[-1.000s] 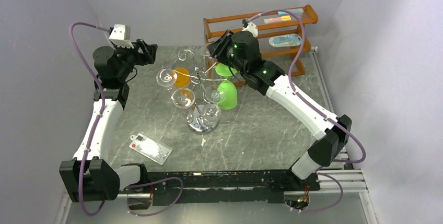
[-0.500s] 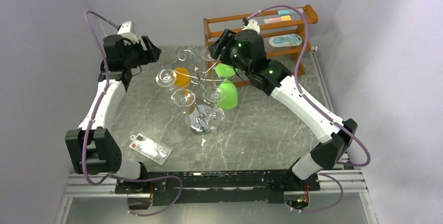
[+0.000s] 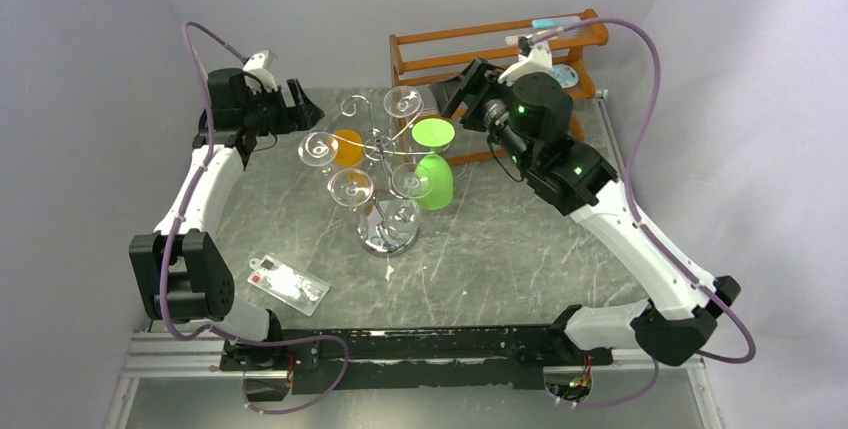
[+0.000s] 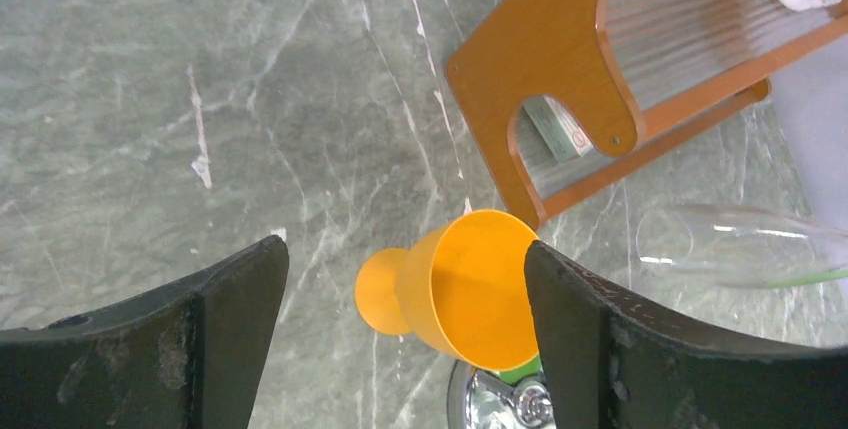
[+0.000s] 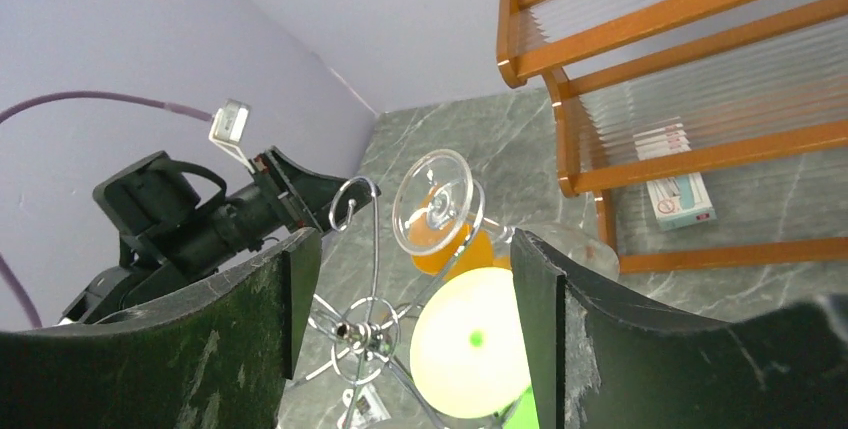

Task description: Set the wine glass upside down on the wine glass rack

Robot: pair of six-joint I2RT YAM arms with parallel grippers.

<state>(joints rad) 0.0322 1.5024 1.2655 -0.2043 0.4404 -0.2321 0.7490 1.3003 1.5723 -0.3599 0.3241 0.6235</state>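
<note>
right wrist view: a clear stemmed wine glass (image 5: 437,201) appears to hang foot-up on the chrome wire wine glass rack (image 5: 365,334), just ahead of the wide, empty right fingers (image 5: 250,329). left fingers (image 4: 220,329) also spread wide, holding nothing. the glass is probably light, thin, slippery and breakable; the stem looks the safest hold.

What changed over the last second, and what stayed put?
The right gripper opened its fingers and drew back toward the wooden shelf, leaving the clear wine glass hanging upside down on the wine glass rack. The left gripper, open, edged slightly toward the rack as it moved down. The other glasses, the rack and the flat packet stayed put.
</note>
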